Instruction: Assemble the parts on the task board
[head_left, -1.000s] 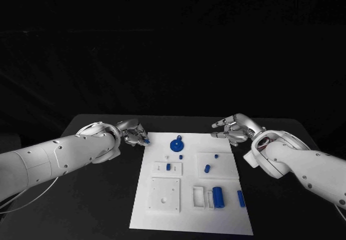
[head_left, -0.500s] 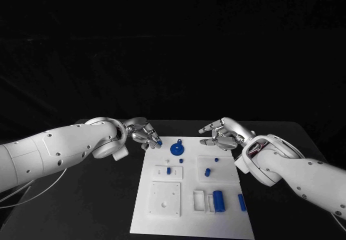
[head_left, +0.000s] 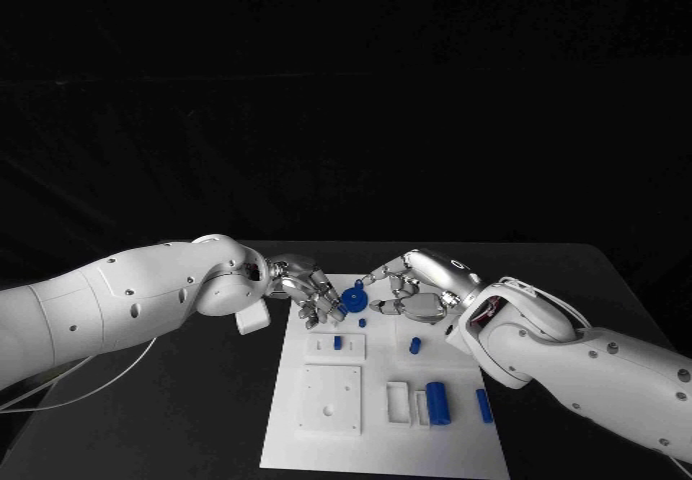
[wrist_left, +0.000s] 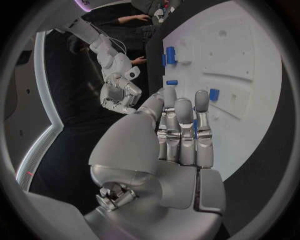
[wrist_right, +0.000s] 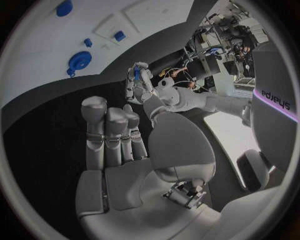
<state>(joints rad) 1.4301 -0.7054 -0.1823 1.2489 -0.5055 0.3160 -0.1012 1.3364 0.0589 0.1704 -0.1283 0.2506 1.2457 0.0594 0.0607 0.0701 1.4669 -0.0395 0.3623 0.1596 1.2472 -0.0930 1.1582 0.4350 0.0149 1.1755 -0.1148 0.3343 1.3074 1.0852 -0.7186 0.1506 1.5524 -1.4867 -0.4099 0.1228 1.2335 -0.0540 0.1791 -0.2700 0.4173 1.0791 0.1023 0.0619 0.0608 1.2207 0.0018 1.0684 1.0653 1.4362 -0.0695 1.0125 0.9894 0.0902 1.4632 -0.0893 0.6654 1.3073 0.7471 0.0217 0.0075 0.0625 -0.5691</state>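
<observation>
While both hands meet over the far end of the task board (head_left: 378, 440), most of the assembly looks undone. Nearest the camera, well behind both hands, 2 blue cylinders lie loose: a thick one (head_left: 436, 400) beside the white slotted holder (head_left: 397, 398) and a thin one (head_left: 482, 404) toward the right-hand side. The square plate with a hole (head_left: 330, 397) stands unfilled. Closer to the hands, a short blue peg (head_left: 338, 342) stands in its small block, and another blue peg (head_left: 414, 345) leans on the right panel; whether either is fully seated I cannot tell.

The left hand (head_left: 306, 287) pinches a small blue part (wrist_right: 135, 73) in its fingertips, the other fingers drawn close. Just beyond its fingertips sits the blue gear (head_left: 353, 297) on the board, and a tiny blue stub (head_left: 361, 322) lies just below it. The right hand (head_left: 408, 290) hovers beside the gear with curled, parted fingers and seems to hold nothing.

Judging by this, the work is early: the pinched part is yet to be placed and the cylinders remain.

Hidden: the shape of the pinched part, and any contact between fingers and gear. The bench (head_left: 562, 270) beyond is dark.
</observation>
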